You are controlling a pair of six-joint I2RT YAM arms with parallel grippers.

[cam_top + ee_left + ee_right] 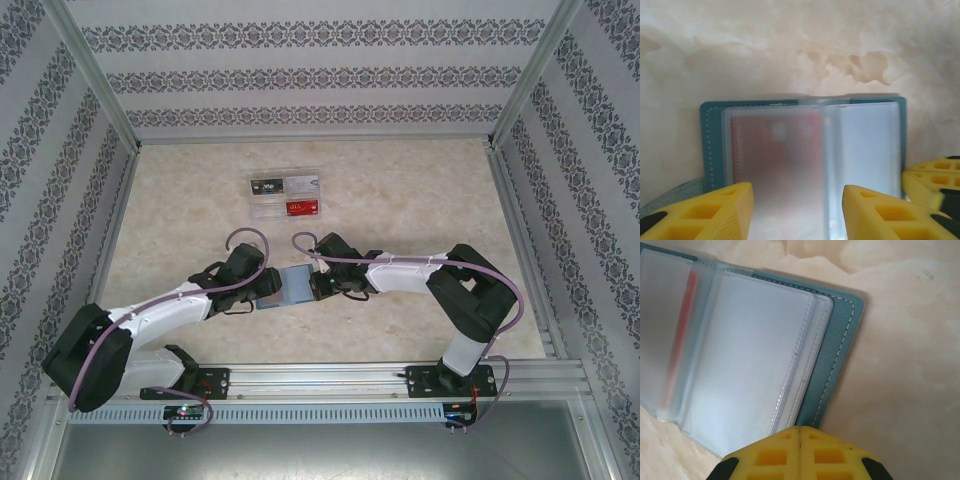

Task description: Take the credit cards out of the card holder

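The teal card holder [290, 284] lies open on the table between my two grippers. Its frosted plastic sleeves [860, 145] face up, and a red credit card [775, 150] shows through the left sleeve. My left gripper [797, 192] hangs open just over the sleeves, one yellow finger on each side of the red card's lower part, with nothing between them. My right gripper [800, 432] is shut, its tip at the teal stitched edge [840, 345] of the holder; whether it presses on the edge I cannot tell. The red card [687, 300] appears as a thin strip in the right wrist view.
A clear plastic tray [285, 196] holding black, silver and red cards sits at the back of the table, well behind the arms. The right gripper's yellow fingers [932, 177] show at the right of the left wrist view. Patterned walls enclose the marble-look table [420, 200].
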